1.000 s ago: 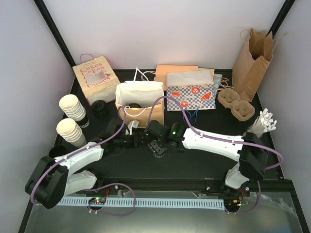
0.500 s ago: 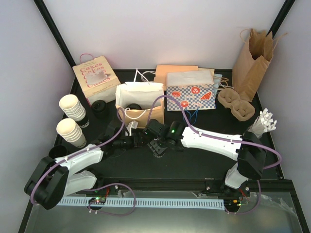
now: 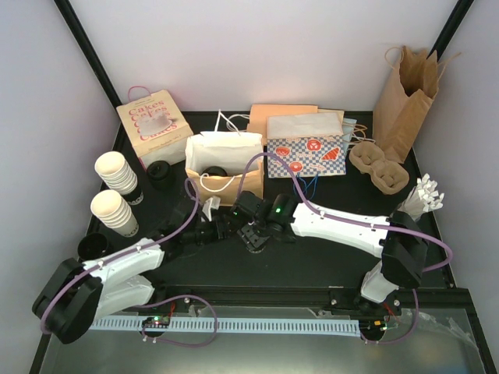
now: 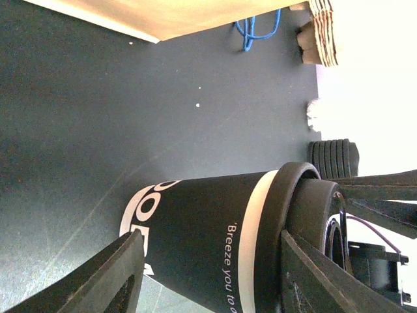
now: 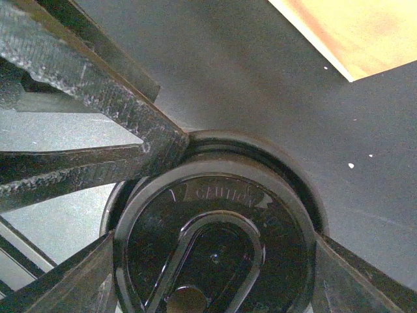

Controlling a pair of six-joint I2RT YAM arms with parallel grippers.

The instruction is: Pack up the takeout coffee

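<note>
The takeout coffee (image 3: 252, 236) stands mid-table, a dark cup (image 4: 202, 248) with white print, a pale rim band and a black lid (image 5: 215, 195). My right gripper (image 3: 259, 224) points straight down on it. Its fingers (image 5: 352, 280) press the lid's rim from both sides, so my right gripper (image 5: 216, 248) is shut on the lid. My left gripper (image 3: 226, 228) comes in from the left, rolled on its side and open. In its own view the left gripper (image 4: 212, 242) has the cup between its spread fingers (image 4: 111, 280). One left finger (image 5: 130, 111) touches the lid's rim.
An open white paper bag (image 3: 224, 148) stands just behind the cup. Around it are a patterned bag (image 3: 306, 152), a cake box (image 3: 153, 125), a tall brown bag (image 3: 405, 97) and a pulp cup carrier (image 3: 378, 167). Two stacks of cups (image 3: 115, 191) and a loose black lid (image 3: 160, 173) are at left.
My left arm has shifted a little to the left, but its gripper is still by the cup. The right arm and the cup have stayed put.
</note>
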